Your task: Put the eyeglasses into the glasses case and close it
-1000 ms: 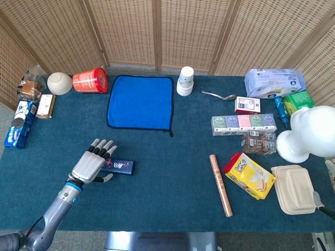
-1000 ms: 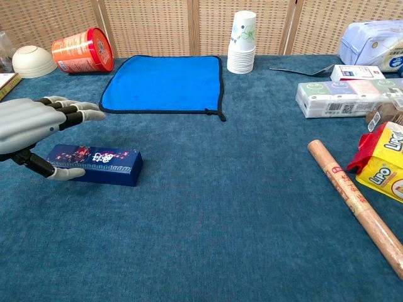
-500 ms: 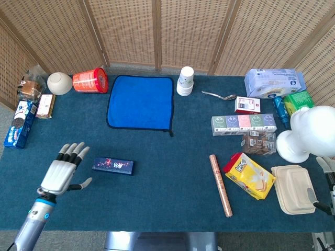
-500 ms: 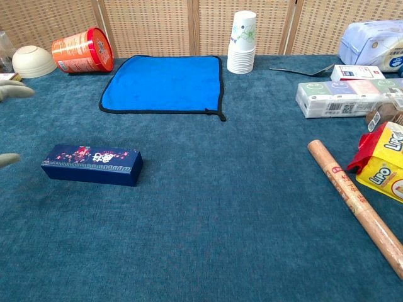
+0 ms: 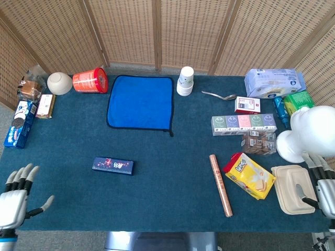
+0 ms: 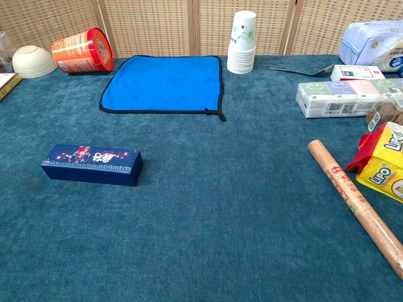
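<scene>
The left hand (image 5: 13,201) has pulled away from the glasses case (image 5: 113,166) and now sits at the near left corner of the worktop (image 5: 172,157), fingers (image 5: 23,174) spread apart and holding nothing. The right hand (image 5: 323,191) is still at the near right edge, beside the pale lunch box (image 5: 293,188); I cannot tell how its fingers are set. The glasses case lies flat and closed by itself on the worktop, well apart from both hands. No eyeglasses show anywhere, so they are probably inside, and the job looks done. Farther back lie the blue cloth (image 5: 140,102), the red can (image 5: 90,80) and the paper cups (image 5: 185,80).
</scene>
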`<state>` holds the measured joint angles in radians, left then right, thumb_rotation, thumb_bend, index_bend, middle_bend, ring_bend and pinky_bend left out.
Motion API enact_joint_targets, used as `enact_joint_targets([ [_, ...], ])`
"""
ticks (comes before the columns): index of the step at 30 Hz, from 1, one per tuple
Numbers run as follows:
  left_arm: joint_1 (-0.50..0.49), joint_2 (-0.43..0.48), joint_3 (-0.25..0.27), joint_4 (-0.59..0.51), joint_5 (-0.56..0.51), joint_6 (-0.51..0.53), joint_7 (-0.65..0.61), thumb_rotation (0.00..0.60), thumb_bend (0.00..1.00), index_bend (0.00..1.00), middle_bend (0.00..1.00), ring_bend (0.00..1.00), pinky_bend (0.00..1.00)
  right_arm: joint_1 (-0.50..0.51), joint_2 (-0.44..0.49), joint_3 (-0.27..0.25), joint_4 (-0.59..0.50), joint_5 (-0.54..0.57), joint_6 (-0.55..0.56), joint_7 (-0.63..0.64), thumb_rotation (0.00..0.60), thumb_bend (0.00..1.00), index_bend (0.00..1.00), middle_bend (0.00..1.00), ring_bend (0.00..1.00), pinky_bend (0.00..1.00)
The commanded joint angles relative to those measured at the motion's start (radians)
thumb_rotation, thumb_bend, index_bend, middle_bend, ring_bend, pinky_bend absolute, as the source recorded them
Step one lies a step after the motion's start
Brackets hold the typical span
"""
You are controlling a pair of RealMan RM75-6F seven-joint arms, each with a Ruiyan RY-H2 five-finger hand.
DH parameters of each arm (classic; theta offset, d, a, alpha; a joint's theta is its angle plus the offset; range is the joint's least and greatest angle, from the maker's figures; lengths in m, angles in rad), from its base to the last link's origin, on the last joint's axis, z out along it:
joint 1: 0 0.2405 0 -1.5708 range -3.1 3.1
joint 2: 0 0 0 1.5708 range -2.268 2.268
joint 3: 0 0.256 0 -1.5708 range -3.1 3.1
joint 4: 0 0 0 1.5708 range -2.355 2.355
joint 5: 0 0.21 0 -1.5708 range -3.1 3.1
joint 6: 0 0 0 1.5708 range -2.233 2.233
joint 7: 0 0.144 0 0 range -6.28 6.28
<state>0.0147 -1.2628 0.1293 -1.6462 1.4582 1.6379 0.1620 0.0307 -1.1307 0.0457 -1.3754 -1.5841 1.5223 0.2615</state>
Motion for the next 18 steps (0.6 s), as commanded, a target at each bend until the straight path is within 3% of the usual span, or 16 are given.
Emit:
enact_joint_targets([
  [1,0.035,0.002,-0.001,0.025,0.005,0.039,-0.039,0.321,0.22,0.0,0.0,0.0,0.0,0.011,-0.009,-0.001,-0.007,-0.001,-0.011,-0.027,0.581,0.41,0.0,0.01,0.0,0.2],
  [9,0.065,-0.023,-0.036,0.115,0.072,0.115,-0.087,0.322,0.22,0.0,0.0,0.0,0.0,0.026,-0.029,0.006,-0.024,0.007,-0.021,-0.074,0.58,0.41,0.0,0.01,0.0,0.19],
  [18,0.071,-0.022,-0.067,0.14,0.065,0.098,-0.148,0.318,0.22,0.0,0.0,0.0,0.0,0.025,-0.034,0.012,-0.025,0.029,-0.018,-0.096,0.576,0.41,0.0,0.01,0.0,0.19],
])
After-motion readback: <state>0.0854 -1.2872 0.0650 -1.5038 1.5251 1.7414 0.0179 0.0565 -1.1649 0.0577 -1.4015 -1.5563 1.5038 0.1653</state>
